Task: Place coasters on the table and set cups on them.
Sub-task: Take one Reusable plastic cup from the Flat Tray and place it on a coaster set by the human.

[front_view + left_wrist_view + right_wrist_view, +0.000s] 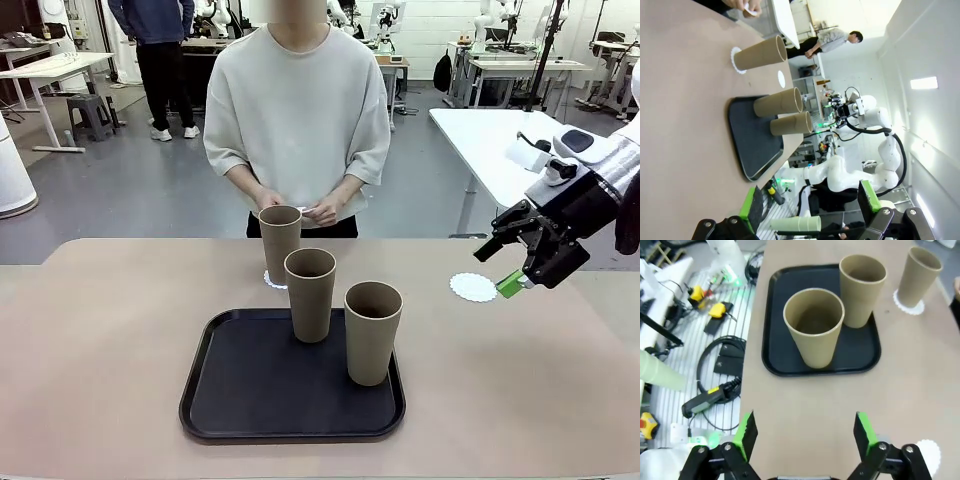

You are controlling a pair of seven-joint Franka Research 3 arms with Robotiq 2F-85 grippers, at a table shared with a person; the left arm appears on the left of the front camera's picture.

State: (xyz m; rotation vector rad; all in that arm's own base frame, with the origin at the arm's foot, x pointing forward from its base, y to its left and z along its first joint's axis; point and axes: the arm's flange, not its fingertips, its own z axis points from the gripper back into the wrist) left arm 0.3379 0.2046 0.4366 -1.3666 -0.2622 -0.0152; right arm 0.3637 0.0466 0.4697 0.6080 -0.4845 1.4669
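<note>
Right claw (497, 272): hanging over the right part of the table (120, 330), pads spread wide, nothing between them.

Loose coaster (473, 287): flat on the table, well below the claw's lower green pad and outside the gap. Not touching.

Ahead of that claw, seen along its fingers: black tray (780, 300), well apart, with two cups upright on it, both empty inside. Near cup (815, 335) straight ahead of the gap. Middle cup (861, 290) behind it, toward the right-hand finger's side.

Beyond the tray, farther to that same side: far cup (919, 275), upright on a second coaster (905, 307), lacy edge showing round the base.

Farthest from the claw, at the table's far edge: person's hands (327, 210), close together, pinching a small white scrap. Too small to tell what.

Left claw (810, 202): pads likewise spread, gap empty. Tabletop running along the side of its left-hand finger. Tray and all three cups well ahead, none near the pads. Far cup the nearest of the three to this claw, with the loose coaster lying apart from the cups beyond the tray.
</note>
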